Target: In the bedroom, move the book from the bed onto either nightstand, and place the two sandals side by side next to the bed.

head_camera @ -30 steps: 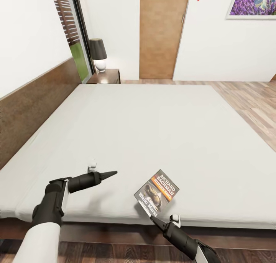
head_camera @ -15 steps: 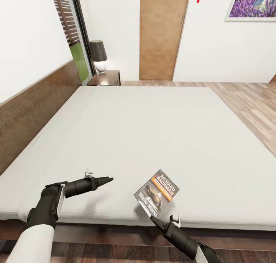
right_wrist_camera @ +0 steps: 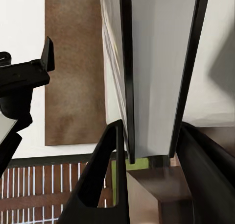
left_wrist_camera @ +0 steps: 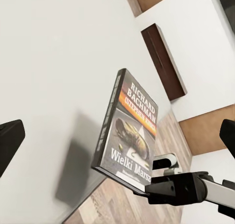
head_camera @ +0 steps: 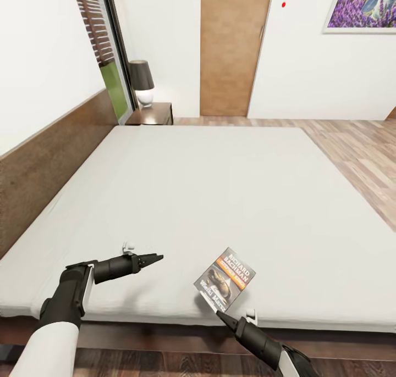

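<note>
Right end effector point(head_camera: 220, 314) is clamped on the lower corner of the book point(head_camera: 225, 277); the right wrist view shows the book's edge point(right_wrist_camera: 156, 72) pinched between both fingers point(right_wrist_camera: 105, 185). Book is lifted and tilted above the near edge of the bed point(head_camera: 220, 190), cover facing up toward the head camera, orange band and white lettering readable. In the left wrist view the book point(left_wrist_camera: 129, 131) stands on edge off the mattress and casts a shadow on it, with the right end effector point(left_wrist_camera: 147, 187) gripping its bottom corner.

Left end effector point(head_camera: 157, 256) hovers over the near part of the mattress, to the left of the book and apart from it, holding nothing. Its fingers look drawn together to a point in the head view, but in the left wrist view the two fingertips point(left_wrist_camera: 10, 140) sit far apart at opposite edges, so released.

Nightstand point(head_camera: 151, 113) is at the far left corner of the bed, well apart from the book, with a dark-shaded lamp point(head_camera: 141, 80) on top. Brown door point(head_camera: 231, 47) on the far wall, purple picture point(head_camera: 360, 6) upper right, wood floor point(head_camera: 357, 146) on the right side of the bed.
</note>
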You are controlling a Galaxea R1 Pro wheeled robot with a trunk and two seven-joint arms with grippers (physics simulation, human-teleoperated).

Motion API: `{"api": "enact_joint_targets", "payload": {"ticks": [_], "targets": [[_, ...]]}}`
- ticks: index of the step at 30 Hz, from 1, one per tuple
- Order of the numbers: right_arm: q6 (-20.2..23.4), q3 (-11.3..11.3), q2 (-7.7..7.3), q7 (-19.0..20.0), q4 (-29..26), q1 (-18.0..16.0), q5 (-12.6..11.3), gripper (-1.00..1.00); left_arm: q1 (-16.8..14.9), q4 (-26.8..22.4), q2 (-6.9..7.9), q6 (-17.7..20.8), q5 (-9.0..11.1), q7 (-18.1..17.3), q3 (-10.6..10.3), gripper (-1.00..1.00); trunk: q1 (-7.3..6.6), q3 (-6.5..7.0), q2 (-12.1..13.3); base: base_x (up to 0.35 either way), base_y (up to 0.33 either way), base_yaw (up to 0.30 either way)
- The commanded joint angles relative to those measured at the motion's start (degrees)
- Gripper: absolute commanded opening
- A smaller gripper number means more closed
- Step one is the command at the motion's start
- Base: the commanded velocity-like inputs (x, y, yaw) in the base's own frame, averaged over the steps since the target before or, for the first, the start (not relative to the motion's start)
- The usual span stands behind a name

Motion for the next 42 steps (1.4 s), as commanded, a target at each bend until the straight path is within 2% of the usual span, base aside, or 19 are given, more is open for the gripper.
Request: {"api": "enact_joint_targets", "payload": {"ticks": [1,31,42], "targets": [[0.5,-0.3,0.06,0.2,0.0,0.0,0.0,-1.00,-0.1,0.0,-0.05,0.6,-0.6,-0.5,0.2,1.00,-0.23,0.14,0.4,0.000,0.000,0.000],[0.4,-0.2,0.11,0.5,0.0,0.0,-0.1,-1.00,-0.1,0.0,-0.05,0.6,-0.5,-0.5,0.2,1.00,-6.82,5.53,12.4,0.000,0.000,0.000],[0.4,-0.3,0.11,0.5,0.2,0.0,-0.4,-1.00,-0.1,0.3,-0.05,0.6,-0.5,-0.4,0.2,1.00,-6.82,5.53,12.4,0.000,0.000,0.000]]}}
